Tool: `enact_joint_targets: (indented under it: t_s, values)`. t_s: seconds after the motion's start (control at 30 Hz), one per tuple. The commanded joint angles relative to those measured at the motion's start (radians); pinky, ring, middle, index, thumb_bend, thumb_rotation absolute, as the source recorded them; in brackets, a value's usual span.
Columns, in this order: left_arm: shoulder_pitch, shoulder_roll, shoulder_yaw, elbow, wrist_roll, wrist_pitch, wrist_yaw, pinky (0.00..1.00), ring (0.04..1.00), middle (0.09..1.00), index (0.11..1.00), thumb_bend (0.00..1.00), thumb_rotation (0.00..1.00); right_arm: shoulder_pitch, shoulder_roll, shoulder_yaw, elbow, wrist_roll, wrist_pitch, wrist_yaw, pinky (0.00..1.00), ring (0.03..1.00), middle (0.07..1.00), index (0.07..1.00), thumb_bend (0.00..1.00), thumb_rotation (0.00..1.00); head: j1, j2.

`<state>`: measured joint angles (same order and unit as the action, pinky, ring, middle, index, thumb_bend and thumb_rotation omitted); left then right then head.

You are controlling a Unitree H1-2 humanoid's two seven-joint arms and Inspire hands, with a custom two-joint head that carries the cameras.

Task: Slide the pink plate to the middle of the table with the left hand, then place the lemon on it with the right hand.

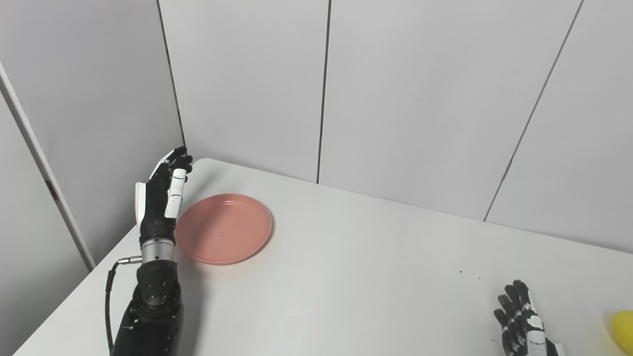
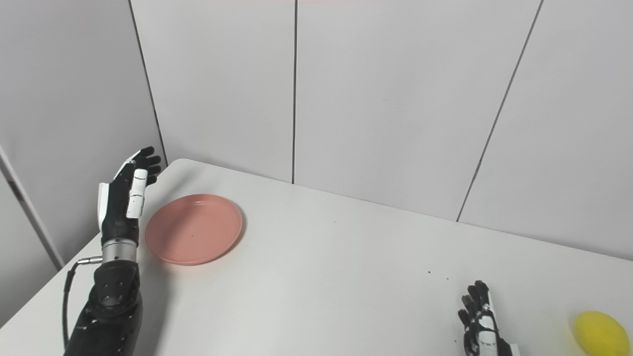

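A round pink plate [image 1: 223, 228] lies flat on the white table [image 1: 356, 277] near its far left corner. My left hand [image 1: 162, 198] stands edge-up just left of the plate's rim, fingers straight and apart, holding nothing; whether it touches the rim I cannot tell. The yellow lemon [image 2: 601, 333] rests at the front right of the table, cut by the frame edge in the left eye view. My right hand [image 2: 482, 321] lies low on the table to the left of the lemon, a clear gap between them, fingers spread and empty.
Grey wall panels [image 1: 405, 99] close off the back and the left side just beyond the table's edges. The table's left edge runs close under my left forearm [image 1: 153, 306]. A few small dark specks [image 1: 461, 271] dot the surface.
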<state>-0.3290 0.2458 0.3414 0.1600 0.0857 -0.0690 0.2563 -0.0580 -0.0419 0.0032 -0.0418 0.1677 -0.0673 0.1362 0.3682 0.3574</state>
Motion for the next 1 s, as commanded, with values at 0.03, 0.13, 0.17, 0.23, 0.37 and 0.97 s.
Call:
enact_joint_targets:
  t_s: [0.03, 0.13, 0.17, 0.23, 0.37, 0.97]
  values:
    - [-0.025, 0.033, 0.010, -0.008, 0.009, -0.013, 0.024, 0.78, 0.774, 0.789, 0.782, 0.84, 1.00, -0.018, -0.002, -0.008, -0.029, 0.004, -0.056, 0.004, 1.00, 1.000, 1.000, 1.000, 0.64, 1.00, 0.002, 0.002]
    - [-0.024, 0.039, 0.015, 0.001, 0.000, -0.002, 0.023, 0.79, 0.784, 0.797, 0.786, 0.86, 1.00, -0.019, -0.003, -0.008, -0.030, 0.008, -0.057, 0.009, 1.00, 1.000, 1.000, 1.000, 0.65, 1.00, 0.004, 0.004]
    - [-0.024, 0.041, 0.017, 0.003, -0.009, 0.002, 0.019, 0.80, 0.793, 0.803, 0.790, 0.85, 1.00, -0.019, -0.004, -0.008, -0.031, 0.011, -0.059, 0.012, 1.00, 1.000, 1.000, 1.000, 0.65, 1.00, 0.004, 0.004]
    - [-0.022, 0.048, 0.020, 0.006, -0.021, 0.007, 0.010, 0.82, 0.808, 0.815, 0.799, 0.83, 1.00, -0.019, -0.005, -0.008, -0.034, 0.012, -0.057, 0.015, 1.00, 1.000, 1.000, 1.000, 0.65, 1.00, 0.005, 0.004]
    - [-0.012, 0.058, 0.024, -0.017, -0.040, 0.045, -0.004, 0.85, 0.834, 0.831, 0.810, 0.79, 1.00, -0.020, -0.004, -0.009, -0.038, 0.008, -0.052, 0.011, 1.00, 1.000, 1.000, 1.000, 0.66, 1.00, 0.006, 0.008]
    - [0.010, 0.114, 0.005, -0.042, -0.095, 0.182, -0.111, 0.90, 0.909, 0.907, 0.897, 0.73, 1.00, -0.012, -0.008, -0.009, -0.082, 0.006, -0.022, 0.006, 1.00, 1.000, 1.000, 1.000, 0.66, 1.00, 0.013, 0.023]
